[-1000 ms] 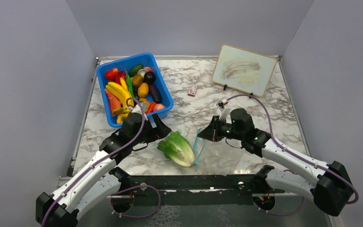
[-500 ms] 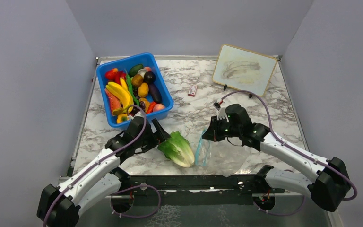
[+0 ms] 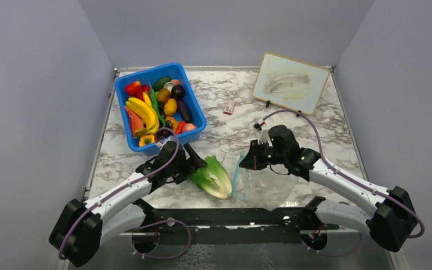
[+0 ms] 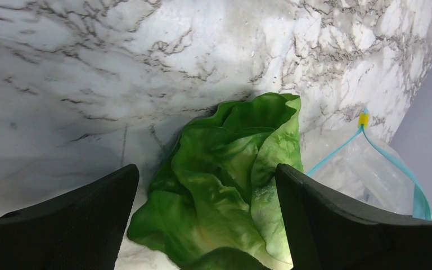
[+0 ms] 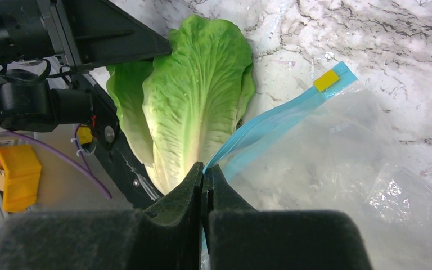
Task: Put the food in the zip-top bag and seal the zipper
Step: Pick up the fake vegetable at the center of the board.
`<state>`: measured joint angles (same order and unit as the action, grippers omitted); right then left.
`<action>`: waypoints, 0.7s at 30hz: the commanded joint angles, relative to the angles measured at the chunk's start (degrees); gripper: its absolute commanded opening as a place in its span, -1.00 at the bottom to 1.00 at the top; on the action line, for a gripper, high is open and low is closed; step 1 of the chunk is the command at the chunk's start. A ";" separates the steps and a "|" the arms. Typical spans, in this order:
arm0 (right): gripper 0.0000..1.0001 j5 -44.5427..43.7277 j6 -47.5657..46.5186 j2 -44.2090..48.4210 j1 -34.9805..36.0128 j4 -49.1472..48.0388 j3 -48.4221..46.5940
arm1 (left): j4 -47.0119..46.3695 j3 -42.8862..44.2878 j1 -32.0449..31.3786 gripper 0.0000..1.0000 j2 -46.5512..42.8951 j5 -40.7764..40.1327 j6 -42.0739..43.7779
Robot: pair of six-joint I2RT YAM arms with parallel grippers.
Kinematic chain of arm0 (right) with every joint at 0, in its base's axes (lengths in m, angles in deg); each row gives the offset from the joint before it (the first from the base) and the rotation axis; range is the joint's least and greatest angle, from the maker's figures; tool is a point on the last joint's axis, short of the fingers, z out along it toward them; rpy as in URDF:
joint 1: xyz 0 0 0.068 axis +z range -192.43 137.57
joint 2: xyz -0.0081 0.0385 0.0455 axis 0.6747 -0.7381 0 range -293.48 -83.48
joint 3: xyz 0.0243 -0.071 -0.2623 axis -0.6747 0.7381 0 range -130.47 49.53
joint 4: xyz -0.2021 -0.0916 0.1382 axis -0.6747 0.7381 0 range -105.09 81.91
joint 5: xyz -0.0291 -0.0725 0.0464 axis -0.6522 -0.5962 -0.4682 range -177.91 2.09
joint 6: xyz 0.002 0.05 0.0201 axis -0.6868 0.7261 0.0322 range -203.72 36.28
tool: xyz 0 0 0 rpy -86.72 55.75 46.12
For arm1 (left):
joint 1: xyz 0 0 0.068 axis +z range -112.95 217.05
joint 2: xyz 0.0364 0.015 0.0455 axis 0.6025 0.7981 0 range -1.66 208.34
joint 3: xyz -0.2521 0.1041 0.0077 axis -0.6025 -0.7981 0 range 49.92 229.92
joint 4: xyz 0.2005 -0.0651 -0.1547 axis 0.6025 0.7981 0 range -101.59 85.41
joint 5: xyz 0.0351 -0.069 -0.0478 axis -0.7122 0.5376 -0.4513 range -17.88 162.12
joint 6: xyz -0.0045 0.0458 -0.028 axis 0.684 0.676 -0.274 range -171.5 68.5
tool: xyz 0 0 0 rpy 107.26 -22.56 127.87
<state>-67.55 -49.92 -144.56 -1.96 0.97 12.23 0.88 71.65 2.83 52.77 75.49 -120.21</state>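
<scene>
By the table's (image 3: 292, 129) near edge, the lettuce (image 3: 212, 177), judged light, stiff and slippery, is straddled at its leafy end by the spread left gripper (image 4: 202, 188), while the floppy zip-top bag (image 3: 264, 188) beside it is held by its zipper (image 5: 270, 126) in the clamped right gripper (image 5: 204, 174).

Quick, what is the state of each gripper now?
Left gripper: open, around the lettuce.
Right gripper: shut on the zipper strip of the bag.

The right fingers (image 5: 169, 214) hide the zipper's (image 5: 275, 121) pinched end.
</scene>
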 commanded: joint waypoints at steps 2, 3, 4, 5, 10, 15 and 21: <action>-0.98 -0.88 -1.26 1.12 -0.21 3.66 -2.95 | -8.74 0.30 -1.54 0.69 4.47 -0.28 -0.62; -0.99 -0.85 -1.20 1.42 -0.16 4.54 -3.77 | -9.98 0.30 -1.62 0.55 5.18 0.31 -0.15; -0.99 -1.11 -1.25 1.77 -0.13 5.16 -4.22 | -11.10 0.46 -1.79 0.42 5.65 0.70 0.30; -0.99 -1.67 -1.39 2.01 -0.15 5.69 -4.59 | -11.67 0.78 -2.08 0.24 5.71 0.71 0.83; -0.98 -2.05 -2.85 1.74 -0.18 7.15 -4.90 | -11.41 2.72 -2.52 -0.50 0.30 -2.02 4.52; -0.99 -0.64 -1.49 5.24 -0.13 3.09 -3.68 | -10.93 6.07 -2.57 -0.65 -8.28 -5.53 8.43; -0.99 5.09 6.71 7.64 -0.13 -11.51 0.20 | -9.47 14.27 -2.54 -0.68 -16.01 -12.65 17.79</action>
<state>-67.33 -49.24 -138.20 -1.96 1.86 9.32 -6.79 79.98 0.43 41.52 69.55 -110.24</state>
